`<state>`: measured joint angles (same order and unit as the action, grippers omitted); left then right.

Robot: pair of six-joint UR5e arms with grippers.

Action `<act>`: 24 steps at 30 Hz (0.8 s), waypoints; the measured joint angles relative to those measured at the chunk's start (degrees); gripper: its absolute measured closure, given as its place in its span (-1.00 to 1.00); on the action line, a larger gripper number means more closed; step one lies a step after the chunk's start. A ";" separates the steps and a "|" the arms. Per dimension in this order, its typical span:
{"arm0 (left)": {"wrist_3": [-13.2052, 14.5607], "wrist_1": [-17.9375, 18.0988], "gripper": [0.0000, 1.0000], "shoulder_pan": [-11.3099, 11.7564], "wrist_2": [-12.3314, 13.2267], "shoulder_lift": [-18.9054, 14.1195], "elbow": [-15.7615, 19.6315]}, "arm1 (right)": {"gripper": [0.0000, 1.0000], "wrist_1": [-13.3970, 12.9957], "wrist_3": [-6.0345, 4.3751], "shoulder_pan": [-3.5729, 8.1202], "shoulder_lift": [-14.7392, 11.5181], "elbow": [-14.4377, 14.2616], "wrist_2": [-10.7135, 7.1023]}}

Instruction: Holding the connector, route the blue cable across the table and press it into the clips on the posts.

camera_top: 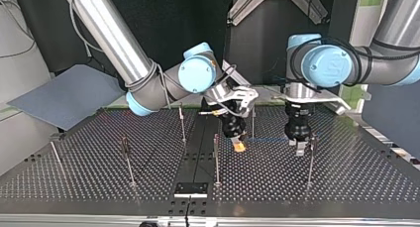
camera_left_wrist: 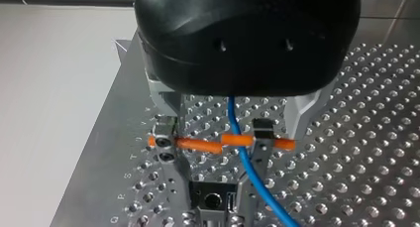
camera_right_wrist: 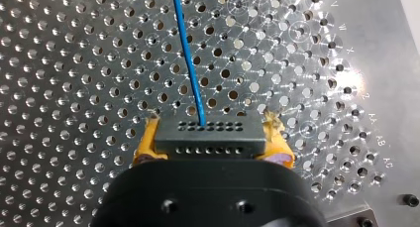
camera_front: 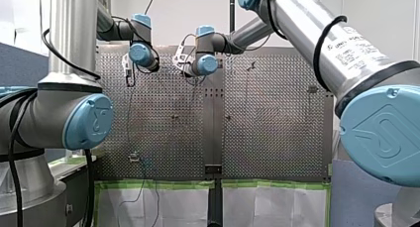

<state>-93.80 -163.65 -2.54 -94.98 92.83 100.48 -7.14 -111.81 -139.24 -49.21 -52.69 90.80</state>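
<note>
My right hand [camera_right_wrist: 212, 134] clamps the connector [camera_right_wrist: 208, 138]; my left hand [camera_left_wrist: 214, 138], wide, straddles the half-hidden blue cable [camera_left_wrist: 250, 170].

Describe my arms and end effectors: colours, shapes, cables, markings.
Both arms are silver tubes with light-blue, logo-embossed joint caps. My left arm carries black cables by its joint; my right arm has a black cable looped round it and a printed label. My left end effector has a rounded black body and metal fingers; my right end effector is black with yellow pads.
</note>
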 joint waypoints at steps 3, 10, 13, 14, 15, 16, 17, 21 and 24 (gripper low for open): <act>-0.09 -0.01 -0.85 -0.02 -0.04 0.04 -0.02 | 1.00 0.01 0.00 -0.01 0.00 -0.01 -0.05; -1.07 -0.42 0.27 -0.13 -0.37 0.04 -0.03 | 1.00 0.08 0.00 -0.03 0.01 -0.01 -0.09; -1.28 -0.61 0.49 -0.20 -0.92 0.04 -0.04 | 1.00 0.15 0.00 -0.03 0.01 -0.01 -0.09; -1.35 -0.64 0.49 -0.22 -1.06 0.03 -0.04 | 1.00 0.16 0.00 -0.03 0.02 -0.01 -0.09; -1.41 -0.66 0.79 -0.24 -1.16 0.03 -0.04 | 1.00 0.16 0.00 -0.03 0.02 -0.01 -0.10; -1.52 -0.69 0.90 -0.26 -1.25 0.04 -0.04 | 1.00 0.16 0.00 -0.03 0.02 -0.01 -0.09; -1.63 -0.71 0.90 -0.26 -1.29 0.04 -0.02 | 1.00 0.15 0.00 -0.03 0.02 -0.01 -0.09; -2.06 -0.84 1.00 -0.34 -1.42 0.05 0.19 | 1.00 0.17 -0.08 -0.03 0.03 -0.01 -0.09; -2.32 -0.93 1.00 -0.49 -1.80 0.04 0.48 | 1.00 0.19 -0.15 -0.03 0.03 -0.01 -0.10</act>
<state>-96.12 -164.59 -3.03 -96.79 92.87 100.96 -6.95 -111.96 -139.27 -49.18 -52.70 90.71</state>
